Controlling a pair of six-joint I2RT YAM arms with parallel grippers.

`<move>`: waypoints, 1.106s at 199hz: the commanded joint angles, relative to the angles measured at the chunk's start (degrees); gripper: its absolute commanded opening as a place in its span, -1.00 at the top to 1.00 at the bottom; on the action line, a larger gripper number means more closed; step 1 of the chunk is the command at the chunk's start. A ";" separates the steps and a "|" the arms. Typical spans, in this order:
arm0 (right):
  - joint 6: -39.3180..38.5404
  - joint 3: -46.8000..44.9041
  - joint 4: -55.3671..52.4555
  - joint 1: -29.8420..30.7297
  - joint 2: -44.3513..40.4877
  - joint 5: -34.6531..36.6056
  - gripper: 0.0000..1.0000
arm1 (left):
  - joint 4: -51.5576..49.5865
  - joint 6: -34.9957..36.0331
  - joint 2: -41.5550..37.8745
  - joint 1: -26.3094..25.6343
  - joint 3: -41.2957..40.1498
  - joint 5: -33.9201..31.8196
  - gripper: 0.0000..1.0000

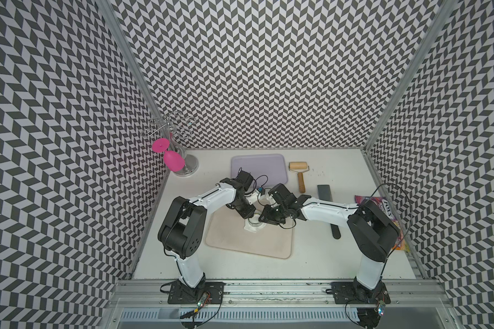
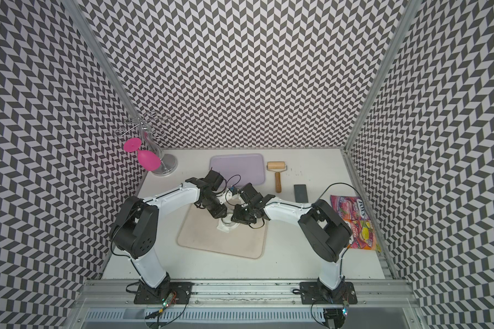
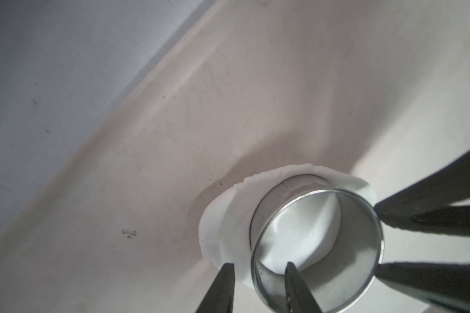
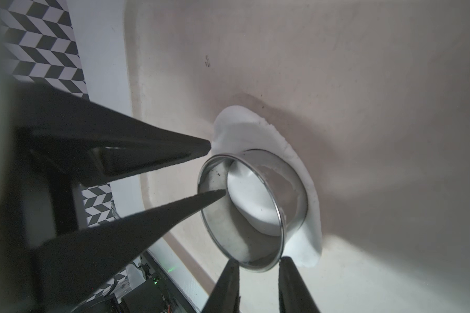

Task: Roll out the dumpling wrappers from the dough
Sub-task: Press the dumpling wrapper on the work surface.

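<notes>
I work on the white table (image 1: 325, 265). The beige tray (image 1: 240, 245) lies in front of both arms and the lavender tray (image 1: 257, 165) behind it. At the right edge lie two sweet bags (image 2: 352, 219). The wooden roller (image 1: 298, 171) rests just beside the lavender tray, and nothing touches it.

The dough (image 3: 217, 222) lies in the far half of the beige tray as a small, thin, irregular sheet. The metal ring cutter (image 3: 277, 200) stands upright on it. The white round inside the ring I take for the dumpling wrapper (image 4: 253, 200), not yet free from the sheet.

The left gripper (image 3: 258, 264) stands astride the ring wall, one finger outside and one inside. Its jaws are partly open, with a gap to the metal, so it holds nothing. The right gripper (image 4: 258, 260) stands with both fingertips outside the ring, at another part of the rim, also partly open. Whether one of its pads touches the rim I cannot tell.

I judge the step in hand to be the cutting of one wrapper. Next, both grippers should close evenly on the wall. The ring must then travel straight, without tilt, or else the thin sheet may tear or come up with it.

On the bags I can read "FOX'S" and "FRUITS"; the rest is too small.
</notes>
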 commanded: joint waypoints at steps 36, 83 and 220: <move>-1.01 1.57 0.13 -0.35 2.55 1.17 0.58 | 1.42 0.09 -0.47 0.29 -0.80 0.76 0.40; -1.53 2.08 -1.36 -0.38 3.96 2.68 0.85 | 2.53 -0.10 -0.09 0.33 -2.49 0.35 0.85; -2.76 3.73 -4.10 -0.37 7.88 5.30 1.00 | 6.98 -1.25 0.69 0.62 -10.20 -4.71 1.00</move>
